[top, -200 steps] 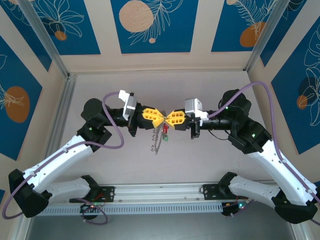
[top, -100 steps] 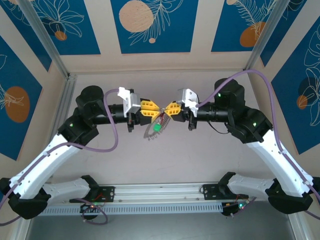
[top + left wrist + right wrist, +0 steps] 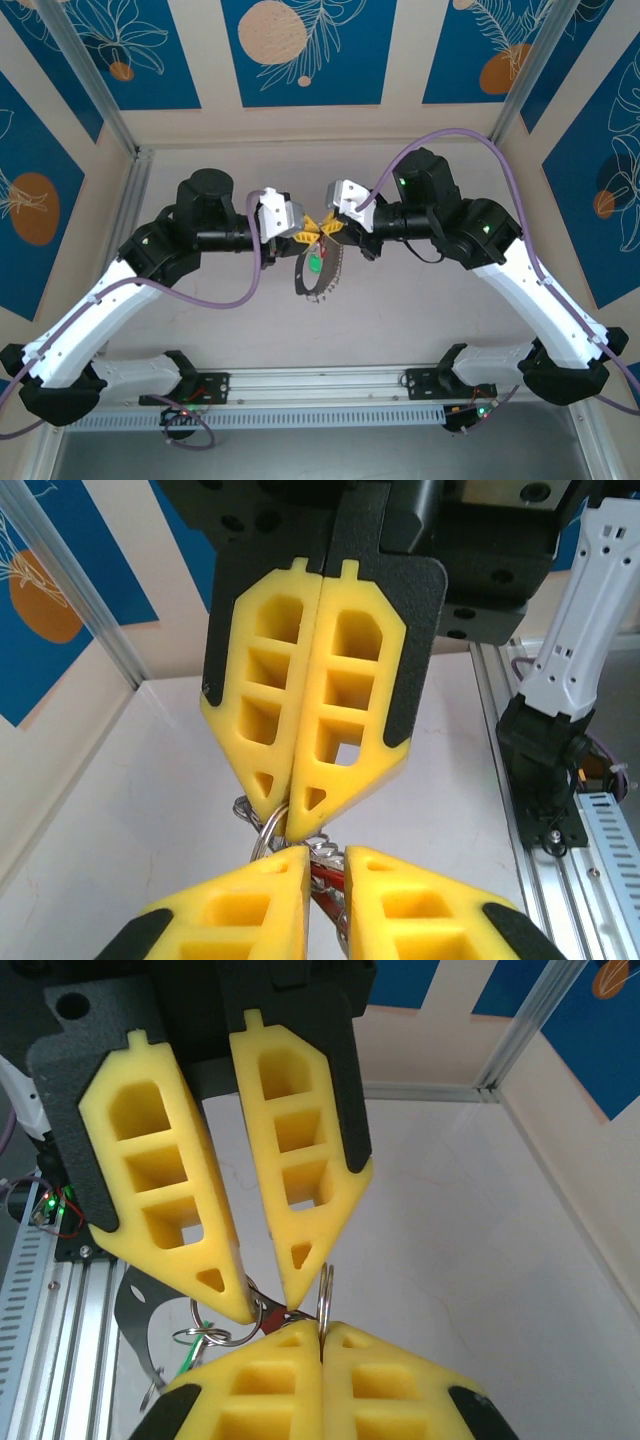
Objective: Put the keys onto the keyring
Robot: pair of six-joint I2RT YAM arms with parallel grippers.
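Observation:
My two grippers meet tip to tip above the middle of the table. The right gripper (image 3: pixel 331 228) (image 3: pixel 321 1338) is shut on the keyring (image 3: pixel 326 1295) (image 3: pixel 261 832), a thin silvery loop standing edge-on between its yellow pads. The left gripper (image 3: pixel 312 229) (image 3: pixel 327 865) has its fingers a narrow gap apart, with the red key (image 3: pixel 270 1312) (image 3: pixel 331 888) showing between them. The green key (image 3: pixel 314 265) (image 3: pixel 189 1362) dangles below on smaller rings, beside a short twisted chain (image 3: pixel 322 842). The whole bundle hangs off the table.
A flat dark-grey metal tag (image 3: pixel 305 282) (image 3: pixel 133 1310) hangs with the bundle. An aluminium rail (image 3: pixel 320 385) runs along the near edge. Purple cables (image 3: pixel 250 262) loop over both arms. Walls close in the table at the back and sides.
Both arms swung inward and downward, bringing the grippers closer together at the centre. The keyring bundle sank with them and now hangs straight below the fingertips.

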